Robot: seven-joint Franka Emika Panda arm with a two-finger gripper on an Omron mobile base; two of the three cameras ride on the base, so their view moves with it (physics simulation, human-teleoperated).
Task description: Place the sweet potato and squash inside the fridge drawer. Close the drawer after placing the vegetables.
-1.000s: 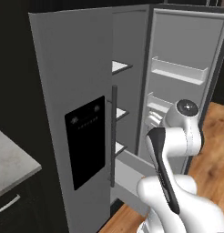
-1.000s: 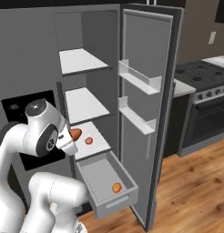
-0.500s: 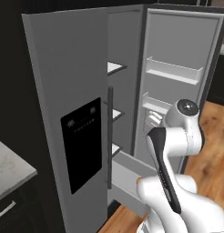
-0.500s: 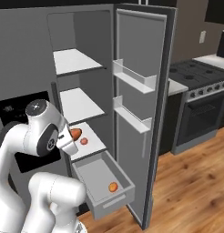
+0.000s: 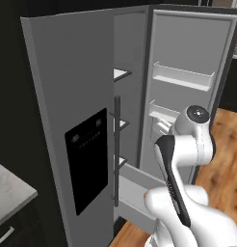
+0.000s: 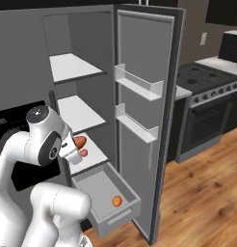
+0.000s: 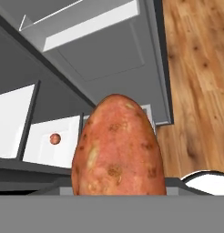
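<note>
- The sweet potato (image 7: 118, 148) is held in the gripper (image 6: 77, 147), in front of the lowest white shelf (image 6: 94, 159) and above the open fridge drawer (image 6: 108, 195). The fingers are spread wide around it.
- The sweet potato is judged firm, dense and moderately heavy. Its skin is matt, reddish-brown and mottled, so slipping is considered unlikely. It is best gripped across the thick middle, since the ends taper.
- A small round orange vegetable (image 6: 117, 201), possibly the squash, lies in the near right part of the drawer. It is judged hard, smooth and liable to roll.
- The drawer is a pale grey, open-topped box with a long grip strip on its front; rigid plastic is presumed.
- The right fridge door (image 6: 147, 106) stands open and carries narrow white door shelves (image 6: 138, 86).
- A wooden plank floor (image 6: 202, 193) and a dark stove (image 6: 209, 101) lie to the right.
</note>
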